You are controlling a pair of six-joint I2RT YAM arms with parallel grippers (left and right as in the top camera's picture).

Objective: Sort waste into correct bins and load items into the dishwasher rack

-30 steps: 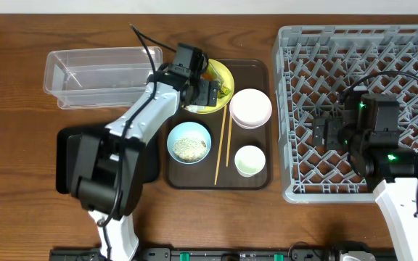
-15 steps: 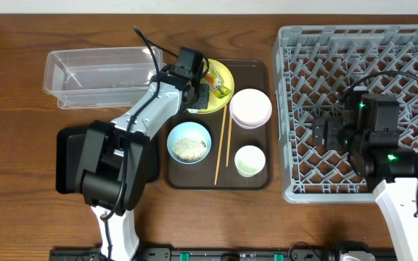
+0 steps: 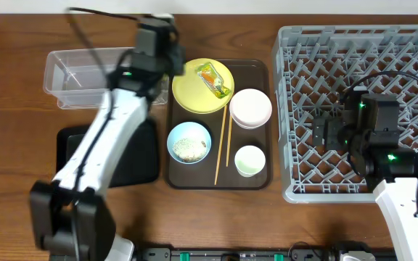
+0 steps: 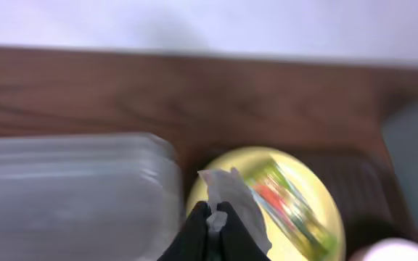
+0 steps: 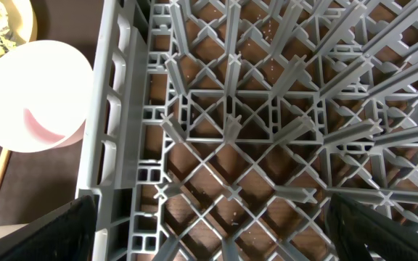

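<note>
My left gripper (image 3: 175, 67) hangs between the clear tub (image 3: 93, 72) and the yellow plate (image 3: 198, 93), blurred by motion. In the left wrist view my left gripper (image 4: 215, 217) is shut on the crumpled white tissue (image 4: 236, 194), which hangs above the yellow plate (image 4: 310, 225). The snack wrapper (image 3: 215, 80) still lies on the plate. My right gripper (image 5: 216, 232) stands open above the grey dishwasher rack (image 3: 361, 65), with nothing between its fingers.
The brown serving tray (image 3: 256, 69) carries a blue bowl (image 3: 189, 143) with rice scraps, a white bowl (image 3: 250, 107), a small cup (image 3: 250, 160) and chopsticks (image 3: 221, 145). The black tray (image 3: 142, 156) lies left of it, partly under my left arm.
My left gripper has shut on the tissue, lifted it off the plate and swung left toward the clear tub. The right arm has not moved.
</note>
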